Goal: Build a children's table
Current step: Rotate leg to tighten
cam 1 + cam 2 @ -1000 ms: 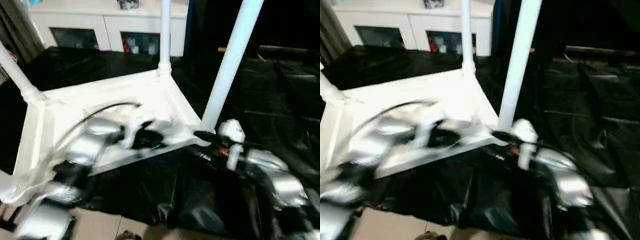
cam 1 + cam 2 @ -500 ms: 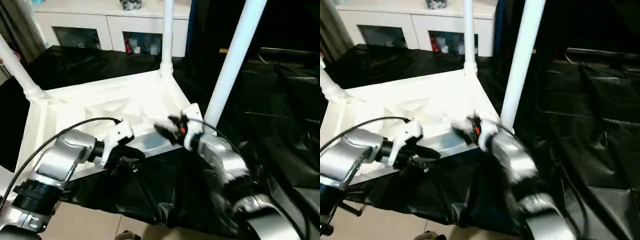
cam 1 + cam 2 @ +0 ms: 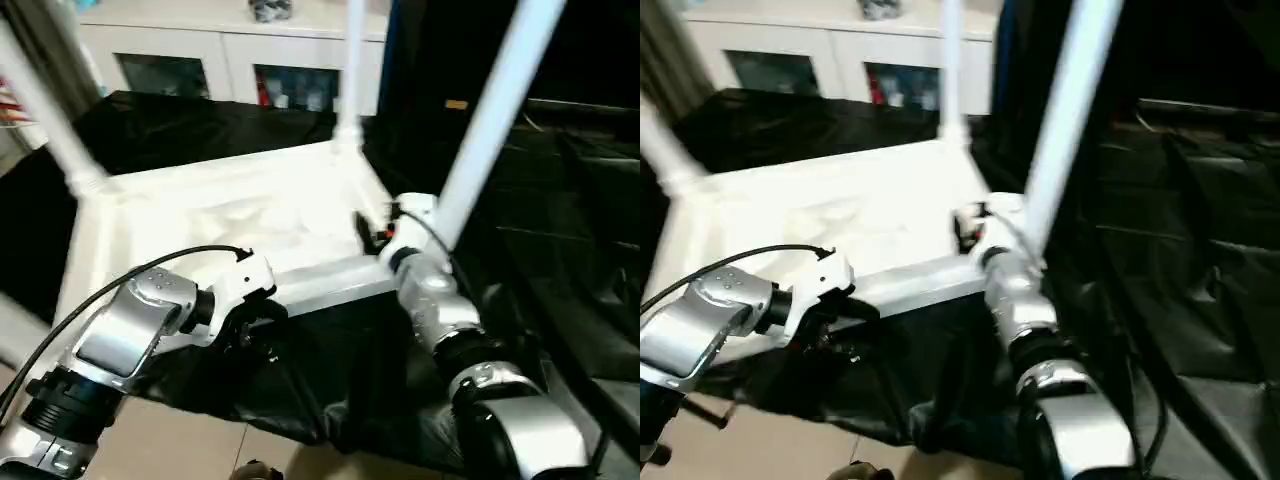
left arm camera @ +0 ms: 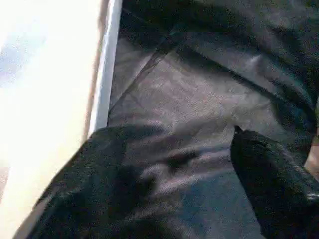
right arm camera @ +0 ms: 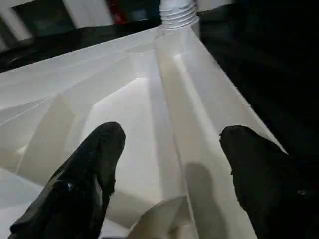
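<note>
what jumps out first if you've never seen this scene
A white table top lies upside down on black sheeting, with white legs rising from its corners. Both silver arms reach in over its near edge: the left hand open by the rim, the right hand open above the ribbed underside.

Silver jointed forearms, black cable looped over the left, black-fingered pincers, white wrist housings.

Head stereo pair looking forward and down over both forearms, sharing the upturned table and cabinet, left wrist close over black sheet at table edge, right wrist close above ribbed underside
</note>
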